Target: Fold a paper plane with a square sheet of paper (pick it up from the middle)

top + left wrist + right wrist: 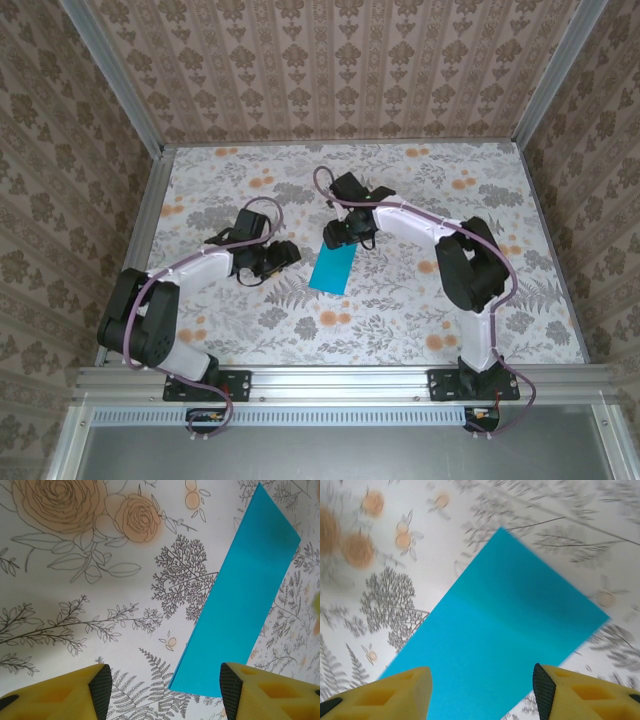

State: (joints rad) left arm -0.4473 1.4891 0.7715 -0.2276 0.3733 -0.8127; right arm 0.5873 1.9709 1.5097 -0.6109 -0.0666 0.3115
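Left tool agape, right tool agape — turquoise paper lying flat

A tabletop printed with grey ferns, trees and peach-orange roses lies under soft, even light. Brownish damask-patterned walls close it in on three sides, framed by aluminium corner posts. An aluminium rail edges the near side.

Probably a robot test cell in a lab: aluminium frame, wallpaper-patterned walls, floral tabletop
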